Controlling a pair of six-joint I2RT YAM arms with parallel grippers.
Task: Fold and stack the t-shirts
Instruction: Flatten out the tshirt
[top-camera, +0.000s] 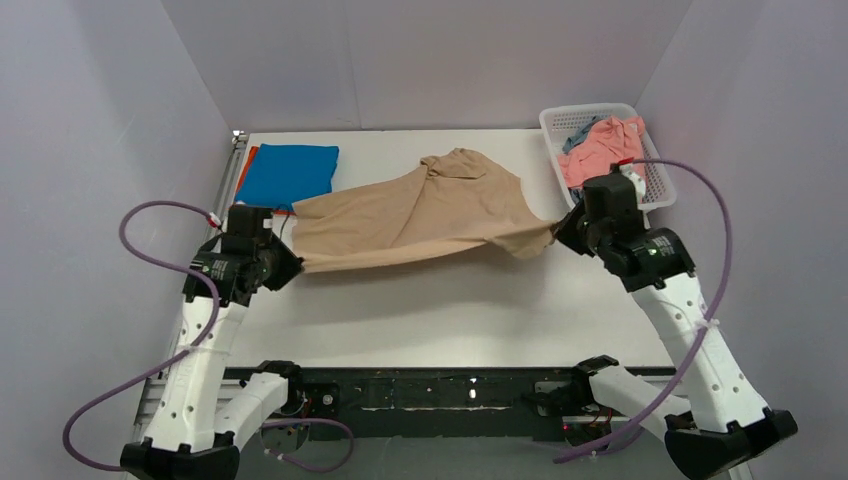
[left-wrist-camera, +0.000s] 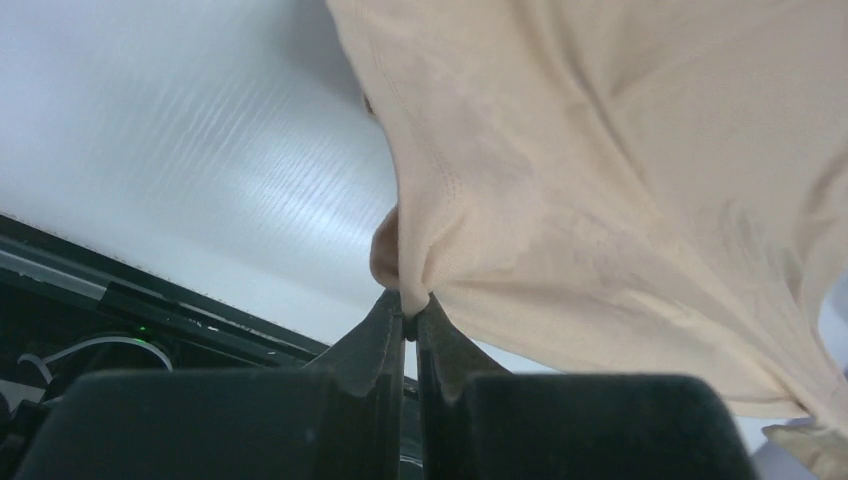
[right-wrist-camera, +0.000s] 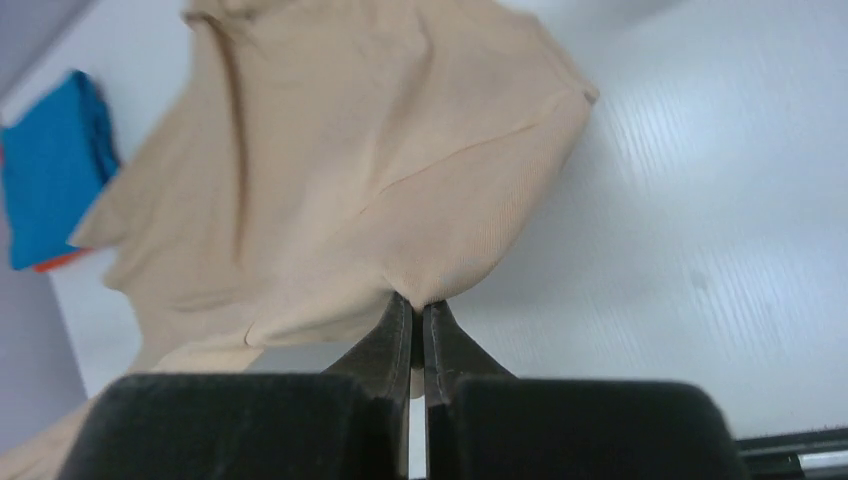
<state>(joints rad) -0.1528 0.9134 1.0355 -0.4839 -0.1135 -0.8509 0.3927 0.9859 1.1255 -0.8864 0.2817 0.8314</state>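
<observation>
A beige-tan t-shirt (top-camera: 420, 210) hangs stretched between my two grippers above the table's middle. My left gripper (top-camera: 292, 266) is shut on its left edge; in the left wrist view the cloth (left-wrist-camera: 600, 170) bunches into the closed gripper (left-wrist-camera: 411, 312). At the shirt's right corner my right gripper (top-camera: 562, 232) is shut on the cloth, and in the right wrist view the shirt (right-wrist-camera: 340, 160) runs away from the pinching gripper (right-wrist-camera: 417, 305). A folded bright blue t-shirt (top-camera: 287, 174) lies at the back left on an orange-red one (top-camera: 243, 168). Salmon pink (top-camera: 600, 150) and grey-blue (top-camera: 578, 133) shirts sit in the basket.
The white mesh basket (top-camera: 560, 120) stands at the back right corner, close behind my right arm. White walls enclose the table on three sides. A black rail (top-camera: 440, 385) runs along the near edge between the arm bases.
</observation>
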